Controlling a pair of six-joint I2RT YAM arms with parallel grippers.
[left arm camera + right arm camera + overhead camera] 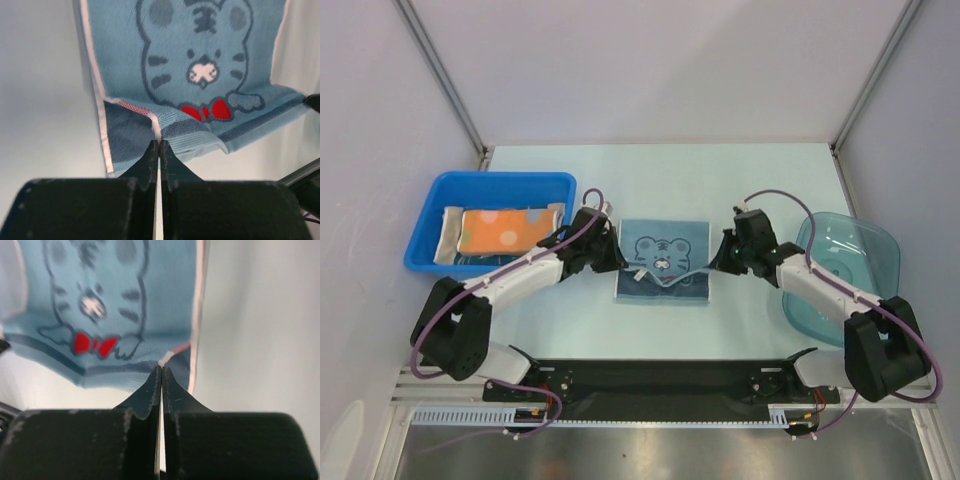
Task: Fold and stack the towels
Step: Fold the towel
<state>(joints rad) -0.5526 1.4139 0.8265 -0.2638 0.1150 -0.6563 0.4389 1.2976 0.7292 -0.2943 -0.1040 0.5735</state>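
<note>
A towel [663,258] is lying at the middle of the tabletop [660,180], with the left pincer [619,264] sitting at its left edge and the right pincer [713,266] at its right edge. A bin [500,180] is standing to its left, holding a stack of folded towels [505,228]. A basin [855,255] is resting to its right, apart from the towel.

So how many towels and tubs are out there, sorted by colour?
Blue tiger towel: 1
Orange dotted towel: 1
Pale towel under it: 1
Blue tub: 1
Teal tub: 1
Total: 5
</note>
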